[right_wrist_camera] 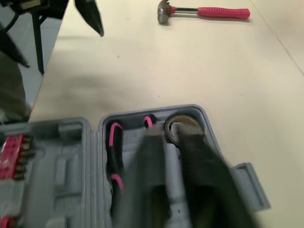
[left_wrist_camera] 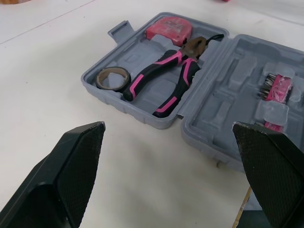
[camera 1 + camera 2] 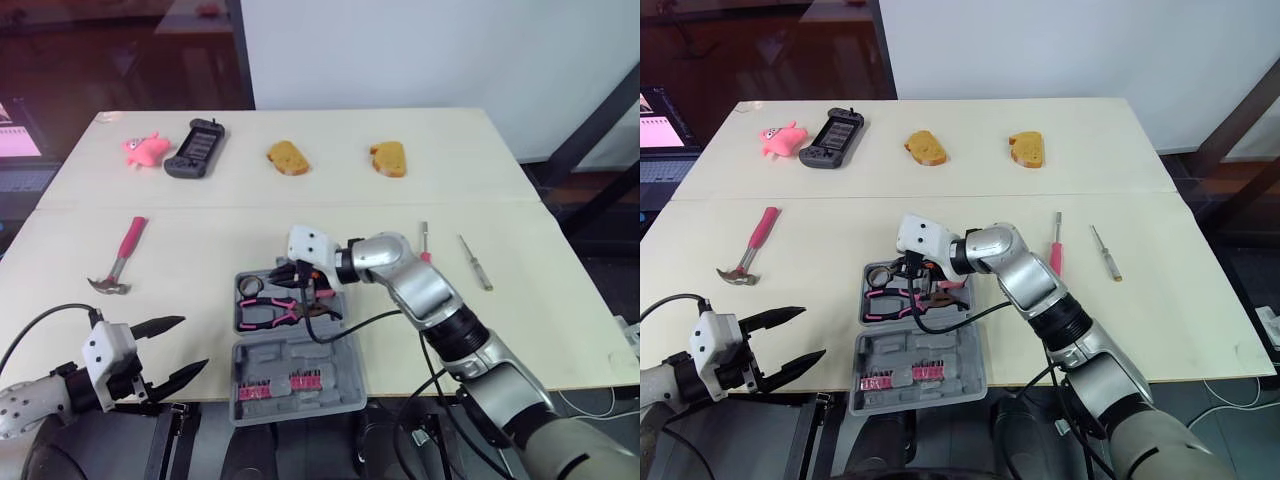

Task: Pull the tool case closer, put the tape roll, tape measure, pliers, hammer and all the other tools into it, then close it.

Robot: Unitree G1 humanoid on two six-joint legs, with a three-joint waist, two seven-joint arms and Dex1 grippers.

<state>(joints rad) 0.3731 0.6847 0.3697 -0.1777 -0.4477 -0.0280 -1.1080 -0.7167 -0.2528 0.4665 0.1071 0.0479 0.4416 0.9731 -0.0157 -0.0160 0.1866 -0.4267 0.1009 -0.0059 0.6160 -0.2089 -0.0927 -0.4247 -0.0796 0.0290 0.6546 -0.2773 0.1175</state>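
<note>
The grey tool case (image 3: 340, 405) lies open at the table's front edge. In its far half lie the tape roll (image 2: 113, 78), the pink-handled pliers (image 2: 164, 80) and a red tape measure (image 2: 168, 28); pink bits (image 3: 280, 385) sit in the near half. My right gripper (image 3: 292, 278) hovers over that far half, just above the tape roll (image 1: 183, 124). Over the table's front left part, my left gripper (image 3: 195, 342) stands open and empty. The pink-handled hammer (image 3: 120, 258) lies on the table to the left. Two screwdrivers (image 3: 424, 240) (image 3: 475, 262) lie to the right.
Along the far side of the table sit a pink toy pig (image 3: 145, 148), a black handheld device (image 3: 196, 148) and two bread slices (image 3: 288, 157) (image 3: 389, 158). A black cable from my right arm hangs across the case.
</note>
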